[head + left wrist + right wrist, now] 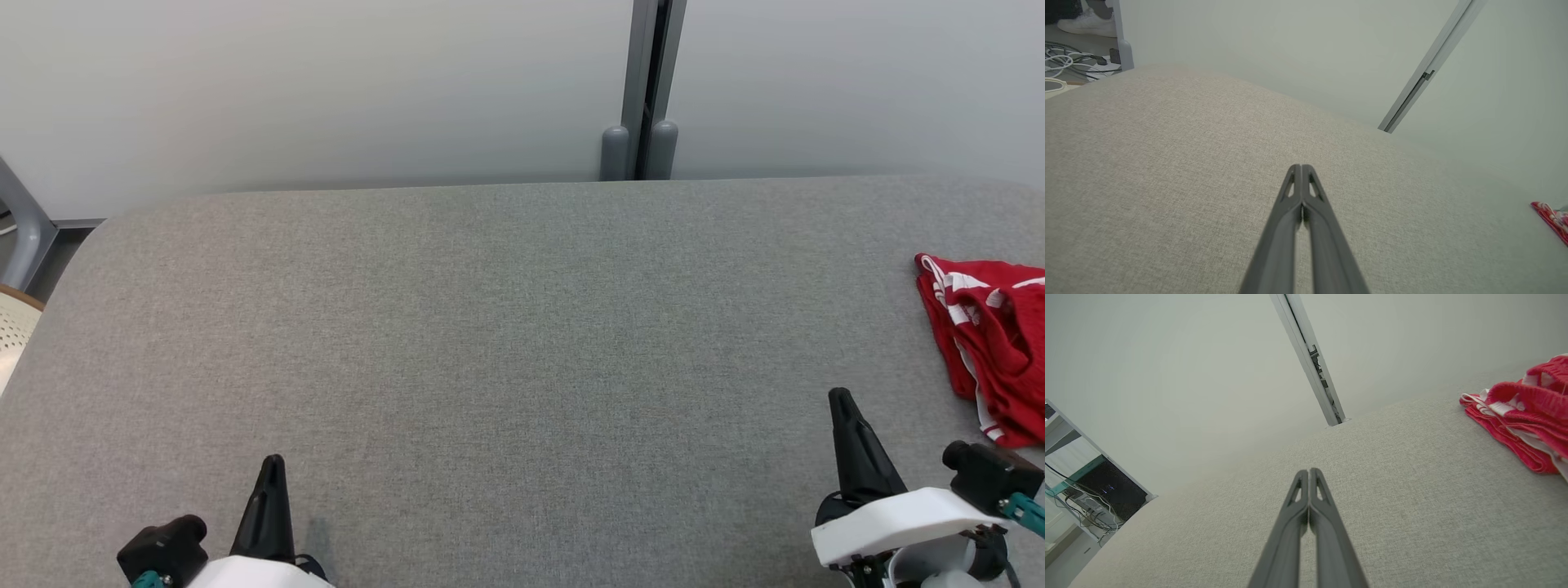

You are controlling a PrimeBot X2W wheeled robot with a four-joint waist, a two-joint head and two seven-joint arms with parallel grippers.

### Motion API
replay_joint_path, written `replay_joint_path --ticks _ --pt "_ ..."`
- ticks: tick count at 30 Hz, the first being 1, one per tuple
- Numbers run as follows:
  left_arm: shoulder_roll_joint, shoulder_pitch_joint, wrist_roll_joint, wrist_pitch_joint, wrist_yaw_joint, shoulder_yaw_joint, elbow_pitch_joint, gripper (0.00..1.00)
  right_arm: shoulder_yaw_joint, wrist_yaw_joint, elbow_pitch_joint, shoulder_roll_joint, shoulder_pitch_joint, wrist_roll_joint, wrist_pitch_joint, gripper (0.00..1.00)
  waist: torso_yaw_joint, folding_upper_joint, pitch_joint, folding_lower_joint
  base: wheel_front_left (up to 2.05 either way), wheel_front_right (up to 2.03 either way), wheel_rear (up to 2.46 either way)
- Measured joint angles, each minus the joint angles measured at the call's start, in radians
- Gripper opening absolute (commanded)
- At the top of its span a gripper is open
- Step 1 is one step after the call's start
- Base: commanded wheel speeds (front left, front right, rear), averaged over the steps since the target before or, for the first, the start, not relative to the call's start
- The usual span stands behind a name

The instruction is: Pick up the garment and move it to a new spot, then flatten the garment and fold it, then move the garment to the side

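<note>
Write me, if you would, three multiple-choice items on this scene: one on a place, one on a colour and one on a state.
1. In the head view, where does the garment lie on the grey surface?
A. in the middle
B. at the near left
C. at the right side

2. What colours is the garment?
A. red with white
B. blue with yellow
C. plain black

3. How do the left gripper and the right gripper stand?
A. both open
B. both shut and empty
C. the right one shut on the garment

Answers:
1 C: the head view's right edge cuts through it.
2 A: the cloth is red with white stripes.
3 B: each wrist view shows its gripper closed tip to tip over bare surface.
</note>
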Motion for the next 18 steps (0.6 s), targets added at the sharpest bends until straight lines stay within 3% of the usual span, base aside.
replay_joint_path --ticks 18 --pt "-0.005 -0.037 -0.28 0.076 -0.051 0.048 0.004 0.0 -0.039 0.0 -0.014 -0.002 0.0 0.283 0.073 0.0 -0.005 0.0 -0.004 0.0 0.0 0.0 0.0"
